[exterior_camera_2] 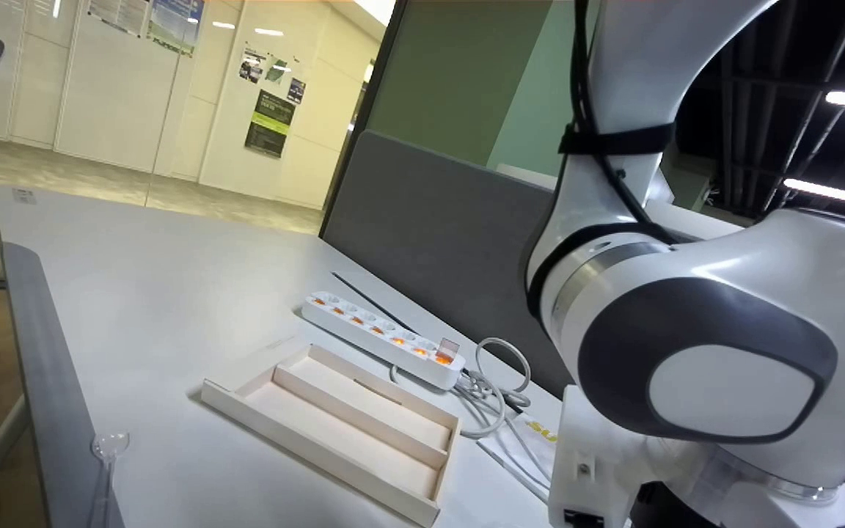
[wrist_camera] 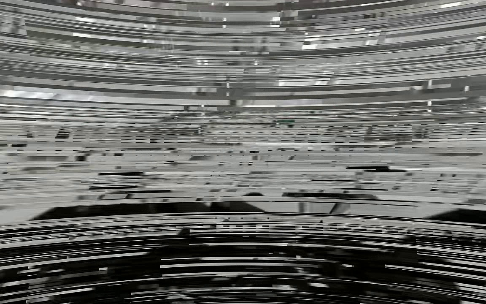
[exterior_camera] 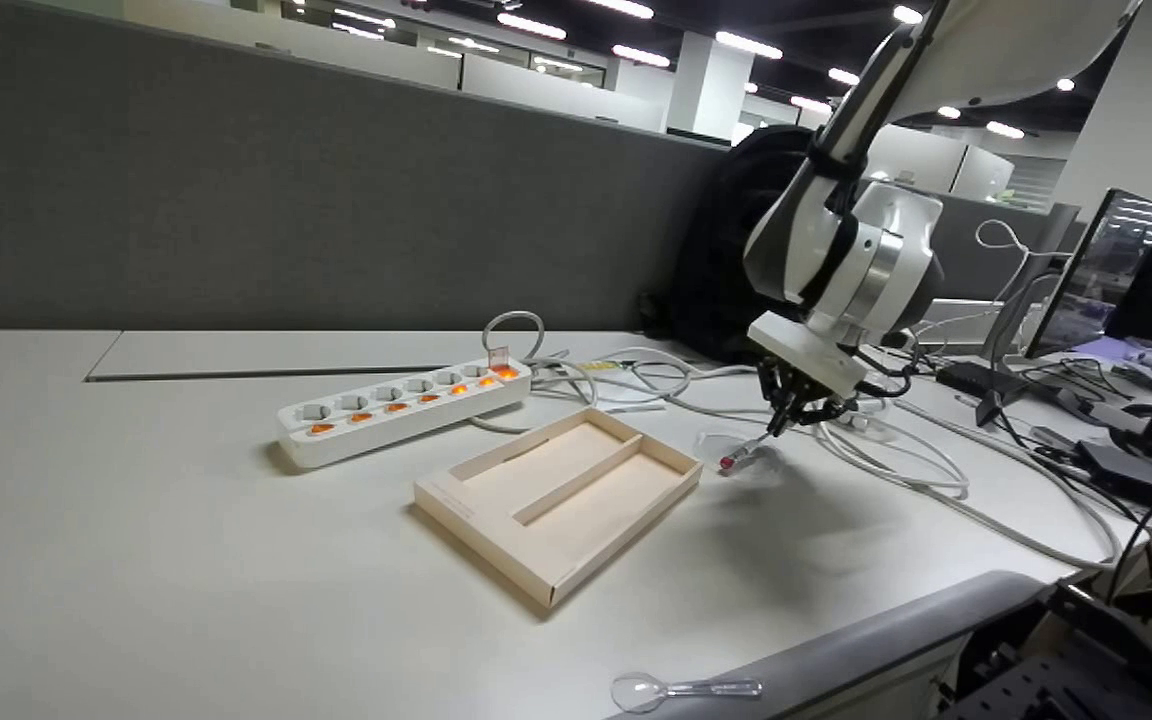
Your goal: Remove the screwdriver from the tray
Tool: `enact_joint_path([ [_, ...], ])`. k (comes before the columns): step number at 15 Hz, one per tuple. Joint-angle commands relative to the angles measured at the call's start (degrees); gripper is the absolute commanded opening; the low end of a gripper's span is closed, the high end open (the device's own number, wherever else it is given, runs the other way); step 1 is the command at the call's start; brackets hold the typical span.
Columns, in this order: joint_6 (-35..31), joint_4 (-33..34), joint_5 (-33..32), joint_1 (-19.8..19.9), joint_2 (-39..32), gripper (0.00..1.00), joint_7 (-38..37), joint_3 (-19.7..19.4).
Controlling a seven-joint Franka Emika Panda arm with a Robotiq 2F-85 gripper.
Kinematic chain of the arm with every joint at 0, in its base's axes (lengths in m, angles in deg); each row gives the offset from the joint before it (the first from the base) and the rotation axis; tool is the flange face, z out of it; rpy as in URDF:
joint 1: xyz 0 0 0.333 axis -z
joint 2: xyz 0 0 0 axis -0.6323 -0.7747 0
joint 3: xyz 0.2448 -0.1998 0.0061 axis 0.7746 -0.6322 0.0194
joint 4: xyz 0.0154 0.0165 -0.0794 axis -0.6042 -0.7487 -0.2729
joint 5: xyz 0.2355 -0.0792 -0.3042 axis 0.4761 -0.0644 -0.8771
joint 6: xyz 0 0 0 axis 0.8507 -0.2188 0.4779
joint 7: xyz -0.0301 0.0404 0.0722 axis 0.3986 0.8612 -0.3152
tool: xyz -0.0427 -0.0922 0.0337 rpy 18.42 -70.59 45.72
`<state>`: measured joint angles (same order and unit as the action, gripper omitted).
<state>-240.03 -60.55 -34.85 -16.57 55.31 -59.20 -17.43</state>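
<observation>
The end effector (exterior_camera: pixel 777 425) hangs low over the desk (exterior_camera: pixel 236 600), its fingers clenched on the far end of the pale shaft of the screwdriver (exterior_camera: pixel 737 457), whose reddish handle slants down toward the tray (exterior_camera: pixel 506 527). The screwdriver is outside the tray, near one of its corners; whether it touches the desk cannot be told. The tray, beige and split by a divider ridge, lies between the desk's grey-trimmed edge and the edge along the grey partition (exterior_camera: pixel 336 180). Nearer the partition edge stands a white power strip (exterior_camera: pixel 406 425) with orange switches, a pale cable (exterior_camera: pixel 513 315) looping up at one end. A clear plastic spoon (exterior_camera: pixel 716 688) lies at the grey-trimmed edge, its handle reaching onto the trim. The wrist view is scrambled beyond reading.
</observation>
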Motion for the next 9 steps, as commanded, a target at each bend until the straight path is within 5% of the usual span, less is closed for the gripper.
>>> enact_joint_path([
  [1, 1.65, 1.82, 2.15, 1.49, -0.58, 0.45, 2.06, 1.19],
  [3, 1.98, 2.00, 2.57, 1.54, -0.67, 0.51, 2.52, 1.24],
  [9, 2.15, 1.69, 3.38, 1.34, -0.25, 0.88, 3.22, 1.33],
])
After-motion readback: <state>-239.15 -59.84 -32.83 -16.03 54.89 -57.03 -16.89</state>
